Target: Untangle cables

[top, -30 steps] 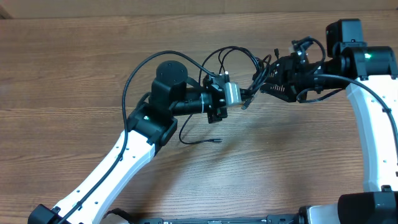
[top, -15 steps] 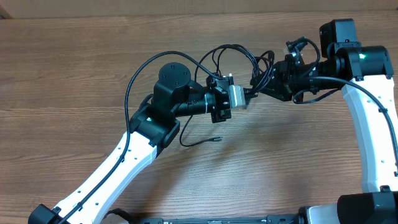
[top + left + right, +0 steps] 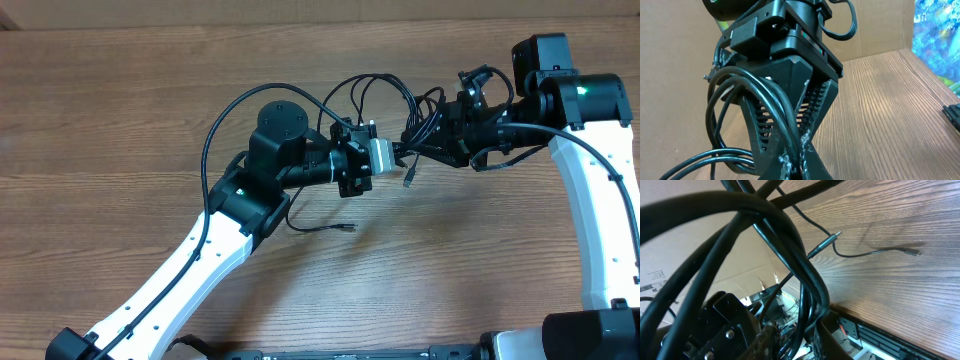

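1. The left end effector is pinched shut on the thin black flexible cables. This likely anchors the tangle above the brown wooden bench.
2. The right end effector, tip to tip with the left, is still closing on the same bundle, probably to draw strands apart.
3. A silver-tipped plug dangles just below both. A loose cord end lies on the bench near the left wrist.
4. The left arm's thicker black wire loops behind its end effector and could snag.

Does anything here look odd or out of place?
Yes: the cables hang tangled in mid-air, gripped by the left hand, with the right hand still closing on them. One plug end dangles free below them; another lies on the table.
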`<state>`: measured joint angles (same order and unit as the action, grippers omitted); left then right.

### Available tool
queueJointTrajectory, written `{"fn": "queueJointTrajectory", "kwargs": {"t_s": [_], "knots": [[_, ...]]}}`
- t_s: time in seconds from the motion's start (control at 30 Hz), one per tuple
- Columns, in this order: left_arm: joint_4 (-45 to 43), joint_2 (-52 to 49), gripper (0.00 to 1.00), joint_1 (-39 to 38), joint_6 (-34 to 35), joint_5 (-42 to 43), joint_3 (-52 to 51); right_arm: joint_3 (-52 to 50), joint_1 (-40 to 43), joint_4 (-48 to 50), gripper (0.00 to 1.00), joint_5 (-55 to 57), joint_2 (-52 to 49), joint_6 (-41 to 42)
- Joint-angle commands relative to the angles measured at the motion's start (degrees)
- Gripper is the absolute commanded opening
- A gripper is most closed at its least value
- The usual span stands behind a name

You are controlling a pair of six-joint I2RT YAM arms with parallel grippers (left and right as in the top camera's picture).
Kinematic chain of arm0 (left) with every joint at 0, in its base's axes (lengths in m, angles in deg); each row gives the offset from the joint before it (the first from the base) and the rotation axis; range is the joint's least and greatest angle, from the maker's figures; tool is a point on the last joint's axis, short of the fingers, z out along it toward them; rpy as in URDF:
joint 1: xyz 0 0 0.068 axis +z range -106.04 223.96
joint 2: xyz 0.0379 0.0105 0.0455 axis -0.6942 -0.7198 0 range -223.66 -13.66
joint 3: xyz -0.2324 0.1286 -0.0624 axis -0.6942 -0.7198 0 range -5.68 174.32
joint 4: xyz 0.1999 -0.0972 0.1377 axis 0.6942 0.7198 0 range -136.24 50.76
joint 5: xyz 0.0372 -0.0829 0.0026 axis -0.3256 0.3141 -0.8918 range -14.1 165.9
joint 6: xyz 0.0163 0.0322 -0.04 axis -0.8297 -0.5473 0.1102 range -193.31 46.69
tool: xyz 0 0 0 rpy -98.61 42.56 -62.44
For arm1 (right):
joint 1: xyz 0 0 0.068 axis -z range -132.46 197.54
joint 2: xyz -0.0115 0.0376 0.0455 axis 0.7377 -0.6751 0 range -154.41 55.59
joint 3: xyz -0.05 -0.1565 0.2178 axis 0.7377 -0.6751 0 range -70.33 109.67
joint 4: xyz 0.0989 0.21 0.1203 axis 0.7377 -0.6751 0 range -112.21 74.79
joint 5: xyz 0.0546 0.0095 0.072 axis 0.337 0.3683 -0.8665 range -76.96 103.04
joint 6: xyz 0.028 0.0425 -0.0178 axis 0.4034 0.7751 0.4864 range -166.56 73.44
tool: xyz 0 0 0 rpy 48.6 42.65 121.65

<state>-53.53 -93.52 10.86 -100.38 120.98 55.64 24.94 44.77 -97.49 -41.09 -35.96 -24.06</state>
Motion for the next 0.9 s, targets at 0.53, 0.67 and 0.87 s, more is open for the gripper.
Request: {"fn": "queueJointTrajectory", "kwargs": {"t_s": [0.53, 0.67, 0.87], "knots": [[-1.0, 0.5, 0.04, -5.2, -2.2, -5.0, 0.7, 1.2, -0.5, 0.1, 0.04, -1.5, 0.8, 0.2], [-0.4, 0.5, 0.04, -5.2, -2.1, -5.1, 0.7, 1.2, -0.5, 0.1, 0.04, -1.5, 0.8, 0.2], [-0.2, 0.5, 0.04, -5.1, 4.1, -13.4, 0.7, 1.2, -0.5, 0.0, 0.04, -1.4, 0.8, -0.1]]}}
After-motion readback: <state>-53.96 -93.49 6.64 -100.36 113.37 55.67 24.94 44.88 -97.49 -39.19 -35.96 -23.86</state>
